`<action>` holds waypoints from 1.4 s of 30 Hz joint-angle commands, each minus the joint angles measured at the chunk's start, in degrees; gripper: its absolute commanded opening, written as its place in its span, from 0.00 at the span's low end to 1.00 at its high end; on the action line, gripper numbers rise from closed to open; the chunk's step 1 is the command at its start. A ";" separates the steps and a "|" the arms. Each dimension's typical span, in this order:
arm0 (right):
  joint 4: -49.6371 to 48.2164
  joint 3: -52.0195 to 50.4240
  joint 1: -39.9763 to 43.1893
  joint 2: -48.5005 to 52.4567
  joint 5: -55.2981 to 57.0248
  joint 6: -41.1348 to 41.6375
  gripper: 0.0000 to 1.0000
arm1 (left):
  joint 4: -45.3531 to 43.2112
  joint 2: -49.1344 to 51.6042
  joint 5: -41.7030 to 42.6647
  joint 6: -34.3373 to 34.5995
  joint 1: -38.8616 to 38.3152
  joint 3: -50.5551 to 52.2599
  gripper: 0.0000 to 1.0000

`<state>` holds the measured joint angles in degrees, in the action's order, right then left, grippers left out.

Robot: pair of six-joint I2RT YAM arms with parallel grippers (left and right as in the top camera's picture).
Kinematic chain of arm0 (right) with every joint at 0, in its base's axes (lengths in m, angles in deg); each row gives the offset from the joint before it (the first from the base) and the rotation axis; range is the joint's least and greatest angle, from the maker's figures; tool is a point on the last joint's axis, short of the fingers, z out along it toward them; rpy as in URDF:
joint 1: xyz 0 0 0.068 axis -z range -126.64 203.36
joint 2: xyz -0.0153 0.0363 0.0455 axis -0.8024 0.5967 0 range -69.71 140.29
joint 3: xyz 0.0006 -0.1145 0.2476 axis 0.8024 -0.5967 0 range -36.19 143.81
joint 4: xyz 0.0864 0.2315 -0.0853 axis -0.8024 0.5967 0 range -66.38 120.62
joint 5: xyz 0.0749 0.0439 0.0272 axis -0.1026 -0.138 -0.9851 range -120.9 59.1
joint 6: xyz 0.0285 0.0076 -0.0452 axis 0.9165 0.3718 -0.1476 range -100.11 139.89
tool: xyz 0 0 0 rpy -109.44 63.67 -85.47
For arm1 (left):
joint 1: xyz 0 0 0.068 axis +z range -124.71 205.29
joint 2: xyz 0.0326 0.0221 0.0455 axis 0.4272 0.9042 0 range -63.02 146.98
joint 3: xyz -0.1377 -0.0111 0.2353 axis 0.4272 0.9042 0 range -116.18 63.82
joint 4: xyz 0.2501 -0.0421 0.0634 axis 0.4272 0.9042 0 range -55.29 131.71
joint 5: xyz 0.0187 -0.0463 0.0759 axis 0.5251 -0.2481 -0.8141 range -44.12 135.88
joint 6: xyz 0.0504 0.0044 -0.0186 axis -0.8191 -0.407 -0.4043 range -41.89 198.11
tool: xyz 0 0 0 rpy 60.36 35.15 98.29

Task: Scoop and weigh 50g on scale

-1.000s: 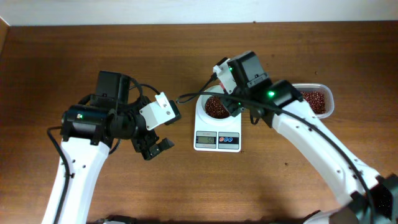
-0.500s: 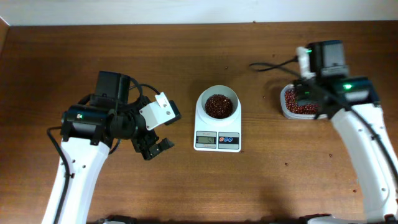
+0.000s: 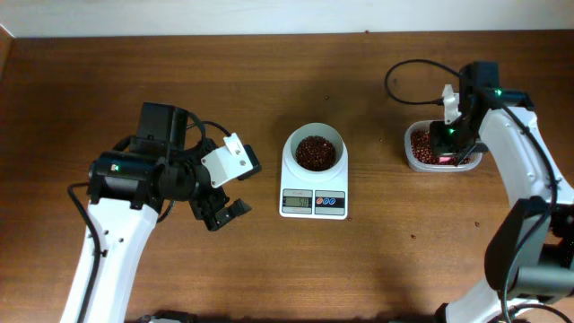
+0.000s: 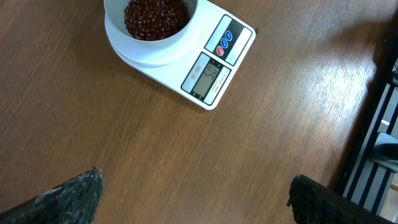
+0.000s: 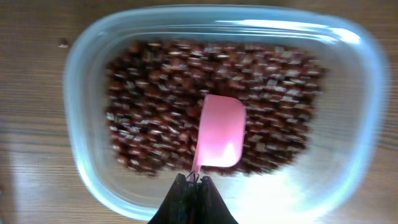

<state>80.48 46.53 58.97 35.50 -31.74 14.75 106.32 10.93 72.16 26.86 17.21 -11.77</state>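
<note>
Scale (image 3: 313,186) sat mid-table in the overhead view, red beans (image 3: 313,152) filling its bowl (image 3: 289,149). The left gripper (image 3: 224,213) hovered at its 8 o'clock, jaws spread wide and empty, while the right gripper (image 3: 446,144) hung over the clear tub (image 3: 414,161) at 3 o'clock. From the left wrist, it lay at 12 o'clock, well apart from both fingers (image 4: 68,196). From the right wrist, jaws pinched together gripped a pink scoop (image 5: 221,132) resting on the tub's beans (image 5: 149,93).
</note>
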 commanded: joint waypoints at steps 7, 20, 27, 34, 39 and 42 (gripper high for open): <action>-0.04 0.70 4.48 0.72 -20.37 2.27 0.04 | 0.07 0.13 0.20 -0.48 -0.02 -0.39 0.99; 0.09 -3.45 19.47 1.40 -42.25 0.46 0.04 | 0.07 0.15 0.20 -0.50 -0.02 -0.39 0.99; 1.81 -3.69 24.35 1.40 -51.39 -0.61 0.04 | 0.07 0.15 0.20 -0.48 -0.02 -0.39 0.99; 2.78 -3.69 24.22 1.40 -61.59 -0.90 0.04 | 0.07 0.15 0.20 -0.48 -0.02 -0.39 0.99; 2.99 -3.69 22.86 1.40 -63.04 -2.16 0.04 | 0.07 0.15 0.20 -0.48 -0.02 -0.39 0.99; 3.58 -3.69 22.86 1.40 -63.04 -2.16 0.04 | 0.07 0.15 0.20 -0.48 -0.02 -0.39 0.99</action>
<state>83.60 43.38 82.12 36.44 -92.68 13.65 106.32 10.93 72.16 26.86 17.21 -11.77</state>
